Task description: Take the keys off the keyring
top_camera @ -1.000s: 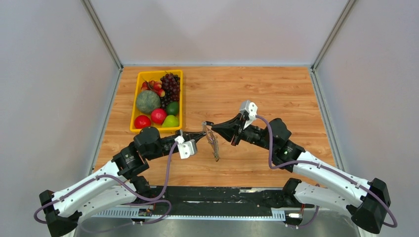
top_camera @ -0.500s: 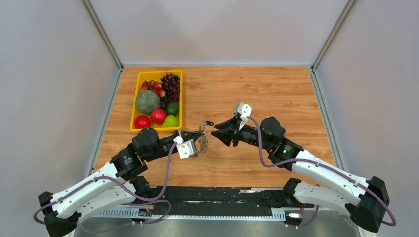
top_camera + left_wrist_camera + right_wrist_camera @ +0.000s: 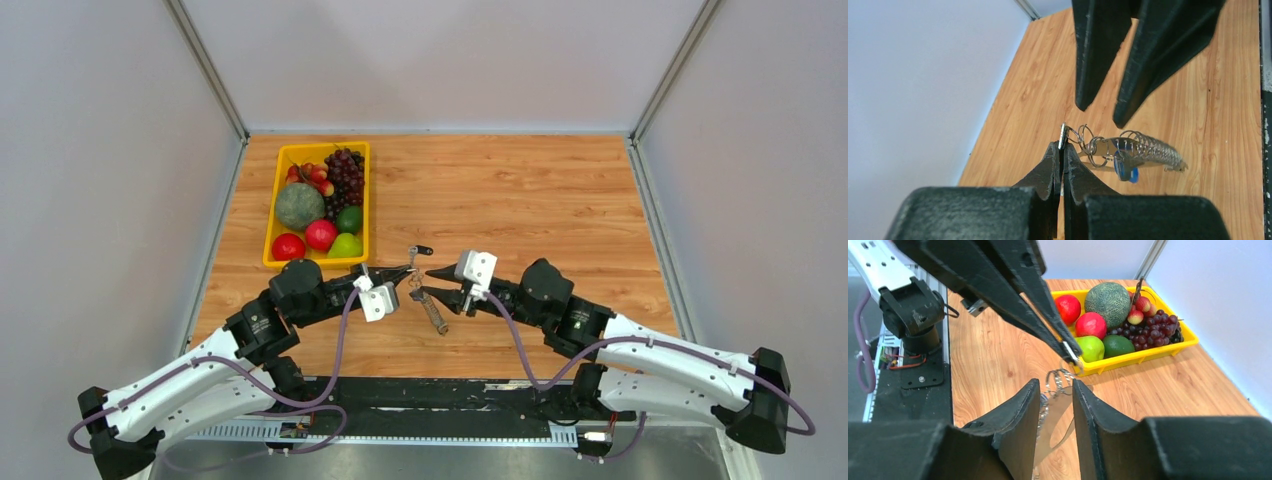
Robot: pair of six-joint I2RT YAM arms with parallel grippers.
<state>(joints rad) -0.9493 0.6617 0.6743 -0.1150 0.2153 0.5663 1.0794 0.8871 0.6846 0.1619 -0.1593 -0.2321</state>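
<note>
The keyring, a grey wire coil, hangs slantwise from my left gripper. That gripper is shut on a small flat metal tab at the end of the coil's chain of little rings. In the left wrist view the coil trails right, and a key with a blue head dangles under it. My right gripper is open, its fingers either side of the rings without touching them. A key with a black head sticks out at the tip of my left gripper.
A yellow basket of fruit stands at the back left, close behind my left arm; the right wrist view shows its rim too. Grey walls close the table on three sides. The arm bases line the near edge.
My right gripper has opened, dropped lower and slid toward the near edge until its fingers straddle the rings. The keyring swung and now hangs slanting again. The left gripper stayed shut and hardly moved.
</note>
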